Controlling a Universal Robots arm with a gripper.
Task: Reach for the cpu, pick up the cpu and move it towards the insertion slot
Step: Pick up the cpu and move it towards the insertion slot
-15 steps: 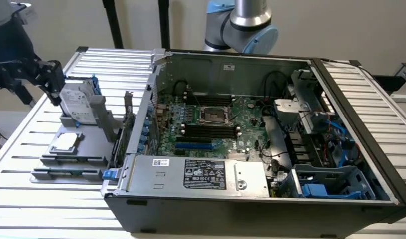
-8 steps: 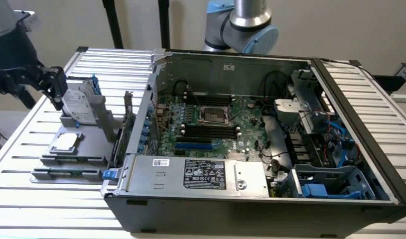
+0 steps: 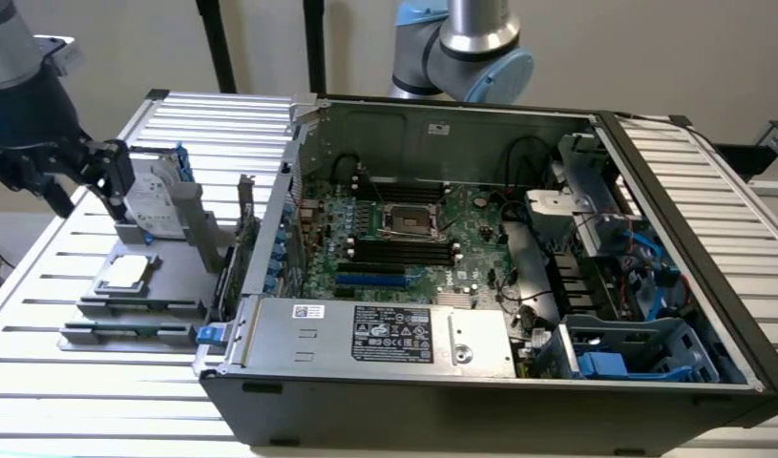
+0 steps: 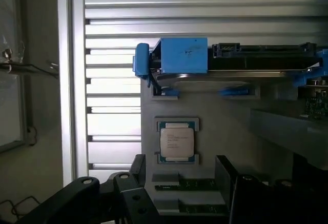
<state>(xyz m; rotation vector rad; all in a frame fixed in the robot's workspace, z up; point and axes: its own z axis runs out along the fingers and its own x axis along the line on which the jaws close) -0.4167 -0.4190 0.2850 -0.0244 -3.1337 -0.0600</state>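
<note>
The cpu [image 3: 128, 271] is a small flat silver square lying in a grey holder on the slatted table, at the exterior view's left of the computer case. My gripper [image 3: 90, 196] hangs open above and behind it, beside the upright hard drive, with nothing between its fingers. In the wrist view the cpu [image 4: 177, 142] lies flat just beyond my gripper [image 4: 180, 171], whose dark fingers [image 4: 139, 168] stand apart on either side. The insertion slot [image 3: 408, 221], a silver-framed square socket, sits in the green board inside the case.
A silver hard drive [image 3: 153, 202] in a blue frame [image 4: 184, 55] stands upright right behind the cpu. A memory stick [image 3: 128, 330] lies in the holder's front. The open case wall [image 3: 267, 239] lies between cpu and socket.
</note>
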